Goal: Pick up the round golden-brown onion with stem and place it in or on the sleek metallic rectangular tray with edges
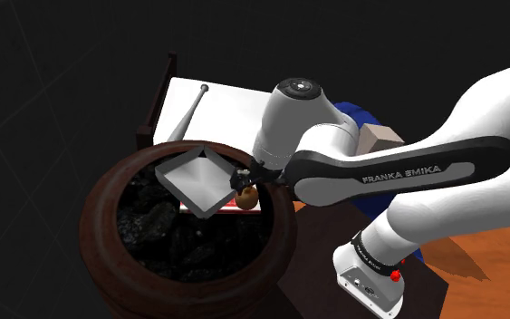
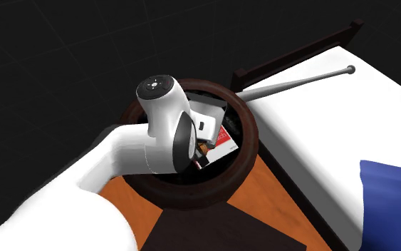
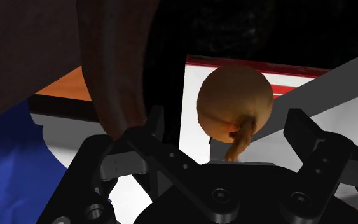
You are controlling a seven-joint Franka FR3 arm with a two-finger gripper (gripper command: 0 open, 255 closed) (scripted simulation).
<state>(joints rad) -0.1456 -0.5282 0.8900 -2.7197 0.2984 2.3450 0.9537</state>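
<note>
The hand (image 3: 226, 121) is spread open, its fingers clear of the golden-brown onion (image 3: 234, 95) that sits just ahead between them, stem toward the hand. Just past it, the grey tray (image 3: 343, 79) lies tilted in a big brown pot (image 1: 94, 204).

Shoulder view: forearm link covers most of the gripper (image 1: 245, 184). The onion (image 1: 247, 196) shows as a small brown patch under it. One corner of tray (image 1: 194, 177) lies behind the gripper. Bottom edge cuts brown pot (image 1: 97, 217). Second exterior view: wrist masks pot's inside. The red-and-white flat item (image 2: 225, 140) is half hidden, print unreadable. Right edge cuts blue cloth (image 2: 394, 196).
</note>
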